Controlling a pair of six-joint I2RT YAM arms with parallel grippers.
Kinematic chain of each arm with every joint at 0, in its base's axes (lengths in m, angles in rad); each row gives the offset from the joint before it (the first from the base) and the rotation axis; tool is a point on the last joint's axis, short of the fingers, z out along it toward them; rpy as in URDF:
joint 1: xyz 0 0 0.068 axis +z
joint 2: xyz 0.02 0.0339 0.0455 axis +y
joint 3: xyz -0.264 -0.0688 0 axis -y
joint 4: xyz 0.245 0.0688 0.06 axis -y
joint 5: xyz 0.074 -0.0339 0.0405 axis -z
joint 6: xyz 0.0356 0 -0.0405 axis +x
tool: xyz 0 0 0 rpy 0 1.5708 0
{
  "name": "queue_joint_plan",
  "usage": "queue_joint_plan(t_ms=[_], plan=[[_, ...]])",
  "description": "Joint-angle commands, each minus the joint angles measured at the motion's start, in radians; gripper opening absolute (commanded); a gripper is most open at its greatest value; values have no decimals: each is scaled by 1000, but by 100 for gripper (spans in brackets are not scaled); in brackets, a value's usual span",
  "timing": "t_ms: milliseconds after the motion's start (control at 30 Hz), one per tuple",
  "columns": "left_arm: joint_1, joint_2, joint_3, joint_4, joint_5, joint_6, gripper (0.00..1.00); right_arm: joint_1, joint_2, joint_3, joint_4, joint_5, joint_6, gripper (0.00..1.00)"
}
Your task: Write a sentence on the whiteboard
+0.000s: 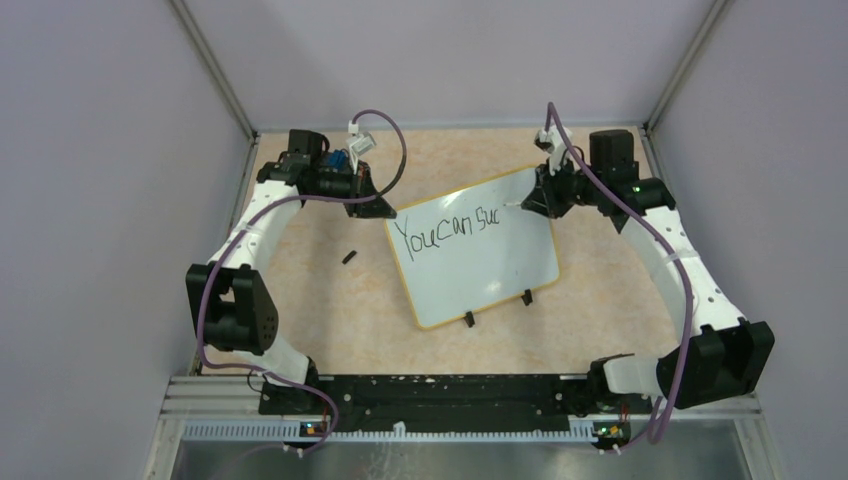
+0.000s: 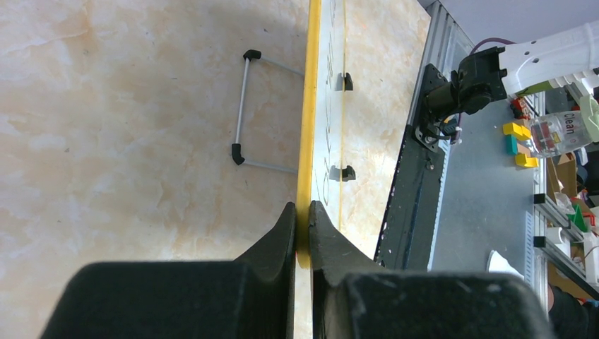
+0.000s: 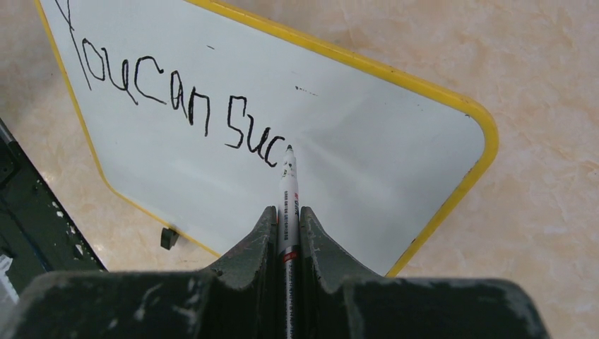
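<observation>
The whiteboard (image 1: 490,275) sits mid-table, its black feet (image 1: 468,319) nearest the arm bases. The sentence (image 3: 176,99) on it reads "You can suc" (the last word is only half done). The right gripper (image 3: 286,212) pinches a marker (image 3: 288,180), with its tip at the last "c". Over at the far left corner, the left gripper (image 2: 302,208) is clamped on the yellow rim (image 2: 309,106). I think another "c" comes next, just to the right, pressed gently.

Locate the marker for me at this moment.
In the right wrist view, the marker is clamped in the right claw, its tip at the whiteboard just after "Suc".
</observation>
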Motion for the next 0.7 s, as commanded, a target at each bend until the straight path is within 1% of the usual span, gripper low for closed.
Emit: queue_joint_plan(t_ms=[0,400,667], plan=[[-18,-33,-17,-4,-14,27,0,-7,-16,25,41,-29,14,0],[-25,-32,-16,-5,-21,31,0,-9,-7,19,56,-24,26,0],[-26,-34,-17,-6,-23,32,0,-9,2,7,38,-11,4,0]])
